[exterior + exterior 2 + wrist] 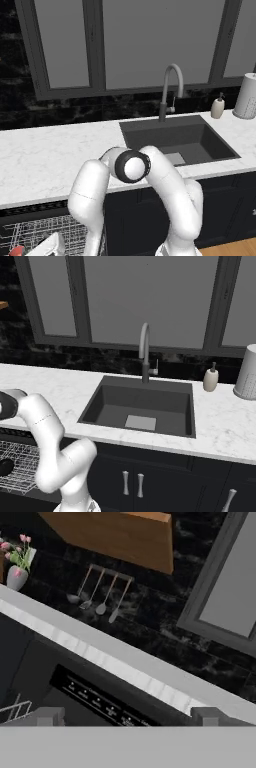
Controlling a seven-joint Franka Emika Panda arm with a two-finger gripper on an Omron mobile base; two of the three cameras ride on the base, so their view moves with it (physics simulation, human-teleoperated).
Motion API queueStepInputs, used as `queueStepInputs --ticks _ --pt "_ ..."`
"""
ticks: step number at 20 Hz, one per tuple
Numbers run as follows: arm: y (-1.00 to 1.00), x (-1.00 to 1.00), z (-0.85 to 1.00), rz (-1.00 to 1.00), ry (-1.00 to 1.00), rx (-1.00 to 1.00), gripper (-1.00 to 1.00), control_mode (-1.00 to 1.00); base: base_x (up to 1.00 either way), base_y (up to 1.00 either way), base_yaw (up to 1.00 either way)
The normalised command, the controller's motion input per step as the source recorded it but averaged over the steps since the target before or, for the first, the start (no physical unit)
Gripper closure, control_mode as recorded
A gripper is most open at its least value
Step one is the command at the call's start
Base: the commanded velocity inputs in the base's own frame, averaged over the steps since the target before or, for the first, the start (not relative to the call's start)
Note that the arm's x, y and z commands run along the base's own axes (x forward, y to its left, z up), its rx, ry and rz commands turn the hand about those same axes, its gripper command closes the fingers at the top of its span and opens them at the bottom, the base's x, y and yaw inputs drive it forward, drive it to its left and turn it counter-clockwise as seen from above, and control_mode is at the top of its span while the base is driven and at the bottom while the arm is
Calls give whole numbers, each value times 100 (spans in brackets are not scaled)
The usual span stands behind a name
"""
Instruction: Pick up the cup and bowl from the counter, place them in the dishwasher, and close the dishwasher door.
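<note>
One white marble-patterned counter (45, 155) with grey veins spans mid-frame in both base views and holds one dark rectangular sink (145, 401). One curved grey faucet (170, 87), one beige soap bottle (210, 379) and one white perforated cylinder (247, 380) stand at right. The dishwasher (95, 699) is open; its white wire rack (35, 232) shows at lower left. One black bowl (5, 466) rests in the rack. One cup (16, 250) with red inside lies at the bottom-left edge of the left base view. Gripper (127, 714): fingers spread wide, holding nothing.
</note>
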Motion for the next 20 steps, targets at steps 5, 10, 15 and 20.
queueStepInputs --ticks 5,10,15,20 --pt "12 -79 6 0 -34 0 -100 -100 0 0 0" --pt "4 -69 -10 0 -9 0 -100 -100 0 0 0" --pt "5 -52 -44 0 0 -2 -100 -100 0 0 0" --pt "0 -29 -49 -1 -3 0 -100 -100 0 0 0"
